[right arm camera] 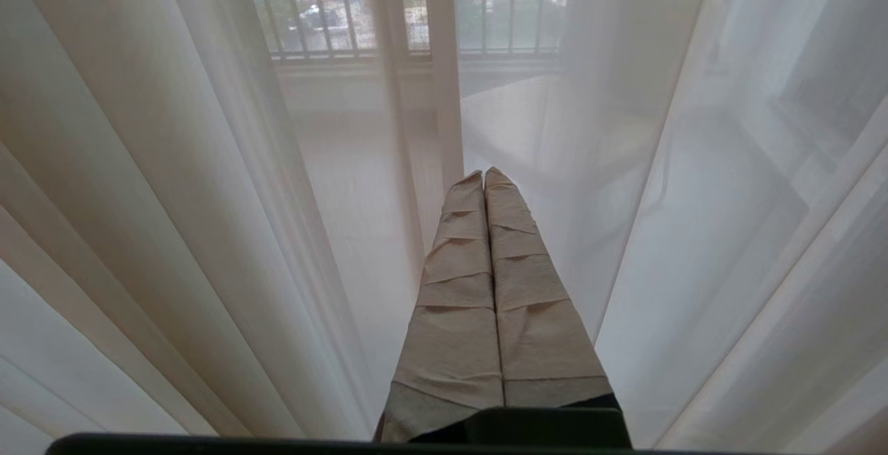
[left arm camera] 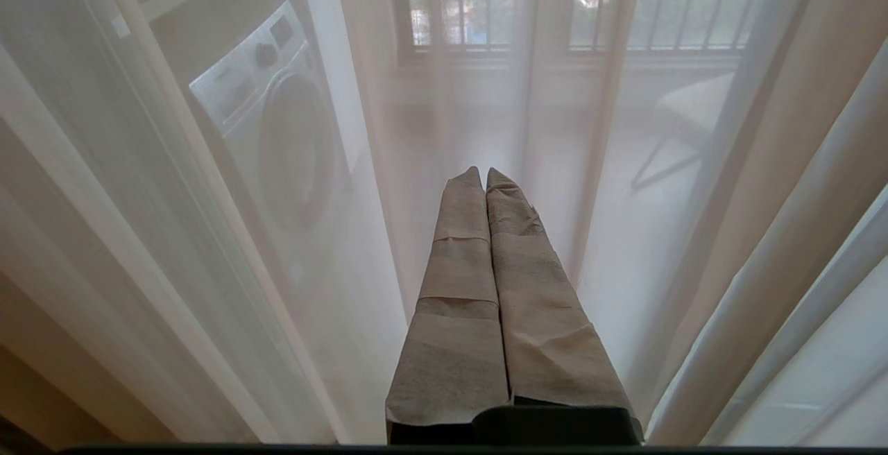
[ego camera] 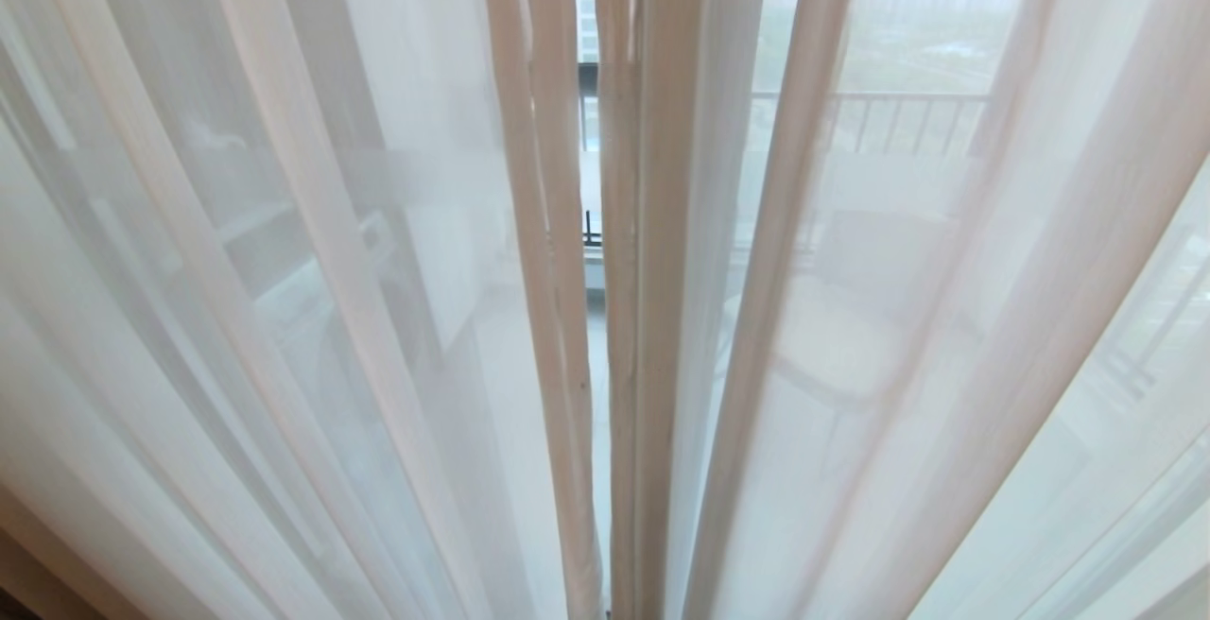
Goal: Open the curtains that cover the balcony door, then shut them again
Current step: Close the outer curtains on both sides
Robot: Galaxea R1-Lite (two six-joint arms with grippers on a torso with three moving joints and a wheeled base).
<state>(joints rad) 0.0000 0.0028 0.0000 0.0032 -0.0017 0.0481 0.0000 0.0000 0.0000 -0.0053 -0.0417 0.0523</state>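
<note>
The curtains showing are thin cream-white sheers hanging in pleats. A left panel (ego camera: 284, 270) and a right panel (ego camera: 898, 318) almost meet, with a narrow slit (ego camera: 591, 223) between their hemmed edges. The balcony door lies behind the fabric, and only a pale horizontal band (ego camera: 898, 180) shows faintly. Neither arm is in the head view. My left gripper (left arm camera: 484, 172) is shut, its tape-wrapped fingers pressed together just short of the sheer (left arm camera: 173, 233), holding nothing. My right gripper (right arm camera: 483, 174) is shut too and empty, pointing at the sheer (right arm camera: 173, 198).
Through the fabric I see a washing machine (left arm camera: 277, 115) on the balcony's left, a chair (right arm camera: 555, 115) on its right, and a barred railing (ego camera: 898, 119) at the far side. A strip of brown floor (ego camera: 38, 563) shows at the lower left corner.
</note>
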